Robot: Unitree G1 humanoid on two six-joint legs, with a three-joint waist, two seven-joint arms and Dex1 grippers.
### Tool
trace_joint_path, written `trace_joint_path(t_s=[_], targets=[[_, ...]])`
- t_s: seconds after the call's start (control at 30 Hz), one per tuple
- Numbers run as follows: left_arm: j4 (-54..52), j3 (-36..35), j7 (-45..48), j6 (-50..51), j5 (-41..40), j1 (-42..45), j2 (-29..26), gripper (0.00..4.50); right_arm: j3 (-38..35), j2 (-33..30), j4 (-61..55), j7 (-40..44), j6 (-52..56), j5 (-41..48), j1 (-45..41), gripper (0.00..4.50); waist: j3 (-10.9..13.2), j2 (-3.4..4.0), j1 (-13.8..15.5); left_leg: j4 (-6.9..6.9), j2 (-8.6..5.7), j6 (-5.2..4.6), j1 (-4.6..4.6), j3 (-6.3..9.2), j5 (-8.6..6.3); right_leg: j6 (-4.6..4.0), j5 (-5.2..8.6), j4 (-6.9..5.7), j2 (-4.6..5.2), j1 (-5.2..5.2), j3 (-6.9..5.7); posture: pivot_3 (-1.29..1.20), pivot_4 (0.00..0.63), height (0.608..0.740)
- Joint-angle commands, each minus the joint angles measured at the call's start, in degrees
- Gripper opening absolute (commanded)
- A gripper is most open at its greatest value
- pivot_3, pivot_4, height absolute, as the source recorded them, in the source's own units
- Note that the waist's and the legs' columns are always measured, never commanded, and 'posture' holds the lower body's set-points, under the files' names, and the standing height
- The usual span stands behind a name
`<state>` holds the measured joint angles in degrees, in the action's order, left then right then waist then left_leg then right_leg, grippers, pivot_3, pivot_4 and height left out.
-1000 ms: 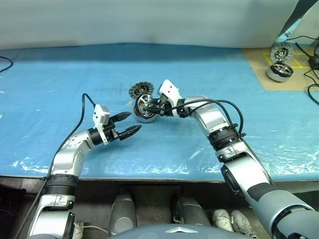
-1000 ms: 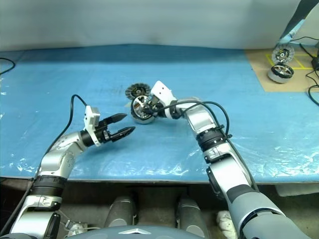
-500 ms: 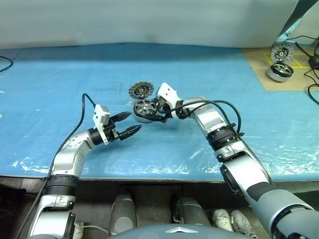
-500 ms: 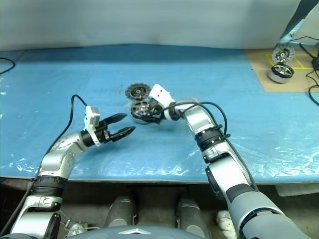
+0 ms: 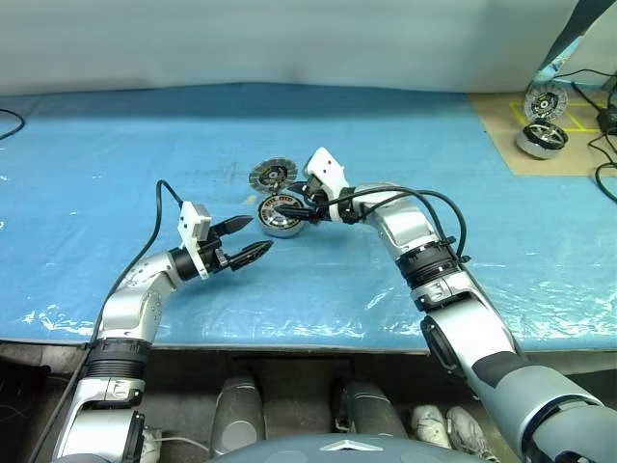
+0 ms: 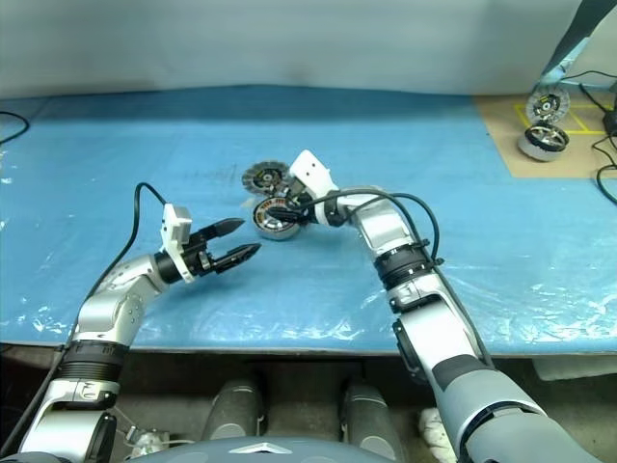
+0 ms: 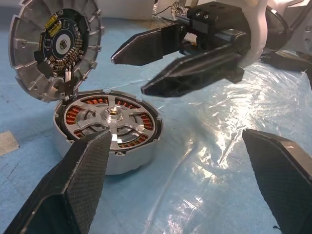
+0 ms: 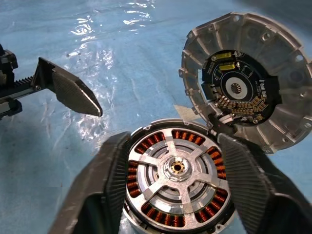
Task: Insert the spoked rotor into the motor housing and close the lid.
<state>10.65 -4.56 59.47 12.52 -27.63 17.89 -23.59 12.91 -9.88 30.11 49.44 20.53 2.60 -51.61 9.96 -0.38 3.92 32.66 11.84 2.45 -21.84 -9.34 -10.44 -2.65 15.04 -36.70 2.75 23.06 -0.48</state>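
Blue sheet: motor housing apparently just under right gripper.

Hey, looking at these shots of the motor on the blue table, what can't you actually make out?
- Motor housing: near rim cut off by the right wrist view's edge.
- Spoked rotor: whether fully seated; its underside is hidden inside the housing.
- Lid: outer face turned away in both wrist views.
- Right gripper: no grip visible; fingers apart above the housing.

A worktop covered in wrinkled, glossy blue plastic sheeting runs back to a pale grey wall, with a tan mat marked by yellow tape lines at its far right corner and black cables trailing beside it.
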Motion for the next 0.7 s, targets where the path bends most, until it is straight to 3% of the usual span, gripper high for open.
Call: trace_joint_path(t_s=[0.03,0.2,0.57,0.7], targets=[[-1.88,-0.98,-0.42,-0.50,-0.69,0.43,-0.14,4.50,-1.45,1.65,-1.10,-2.39,-0.43,1.17,0.90,1.66,0.00,0.00,0.00,0.00,0.00,0.00,0.00,0.00,0.00,0.00,0.00,0.00,0.00,0.00,0.00,0.00,0.150,0.740],[-1.87,-1.14,-1.00,-0.64,-0.72,0.44,-0.09,4.50,-2.23,3.75,1.03,-5.06,0.13,1.02,0.66,0.03,0.00,0.00,-0.04,-0.01,0.00,0.00,0.00,0.00,0.00,0.01,0.00,0.00,0.00,0.02,0.00,0.00,0.150,0.740],[-1.64,-1.74,-1.76,-0.69,-0.80,0.99,-0.48,4.50,-2.34,6.75,14.01,-10.88,-3.96,-1.28,-2.96,0.03,0.00,0.01,-0.13,-0.01,0.01,0.01,0.00,0.00,0.00,0.00,0.00,-0.01,0.00,0.02,0.00,0.00,0.150,0.740],[-1.93,-2.06,-2.03,-0.34,-1.13,0.95,-0.48,4.50,1.10,5.90,16.02,-9.74,-4.58,-4.58,-1.71,0.03,0.00,0.01,-0.09,0.00,0.00,0.01,0.02,0.00,0.00,0.00,0.00,-0.01,0.00,-0.01,0.00,0.00,0.150,0.740]])
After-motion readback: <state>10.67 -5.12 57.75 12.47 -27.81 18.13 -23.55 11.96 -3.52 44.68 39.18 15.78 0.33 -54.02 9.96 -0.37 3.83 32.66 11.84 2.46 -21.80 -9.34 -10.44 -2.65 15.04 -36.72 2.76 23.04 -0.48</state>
